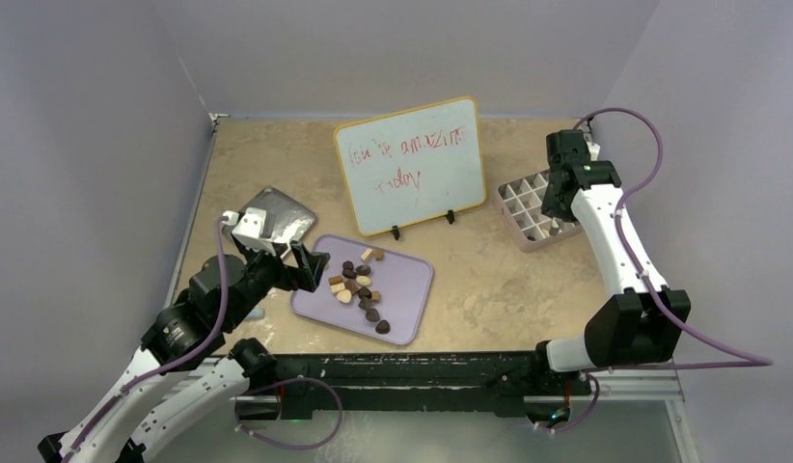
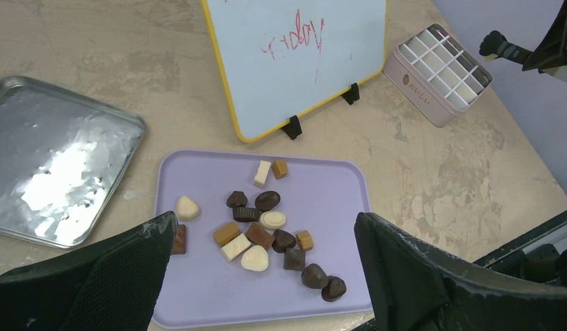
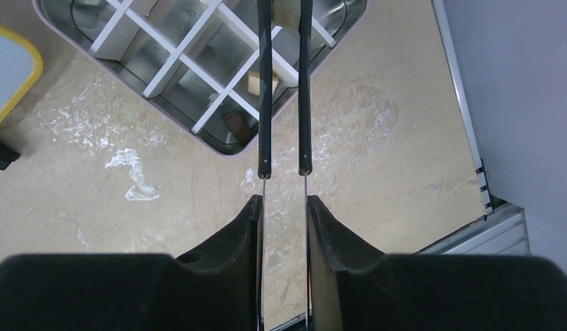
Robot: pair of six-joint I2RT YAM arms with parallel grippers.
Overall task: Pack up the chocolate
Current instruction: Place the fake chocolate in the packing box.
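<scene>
**Packing chocolate: most on the tray, a few boxed**

Finding most of the chocolate (image 2: 256, 234) loose on the lavender tray (image 2: 205, 289), with dark, tan and cream pieces bunched near its middle. Seeing the left gripper (image 2: 265, 224) above the tray's left edge, fingers spread wide, gripping nothing. Noting a silver tin lid (image 2: 60, 158) near the tray's far-left corner and a yellow-framed whiteboard (image 2: 294, 62) propped behind the tray. Spotting the pale pink gridded box (image 2: 422, 100) to the right of the whiteboard, well apart from the tray, with the right gripper (image 3: 284, 201) above it. Catching that gripper clamped on thin tweezers (image 3: 265, 89), black tips reaching over the box's cells. Glimpsing a cream piece (image 3: 287, 8) between the tips; whether pinched or lying in a cell, impossible to tell. Counting a tan piece (image 3: 259, 83) and a dark piece (image 3: 234, 123) in separate cells near the box's corner.
</scene>
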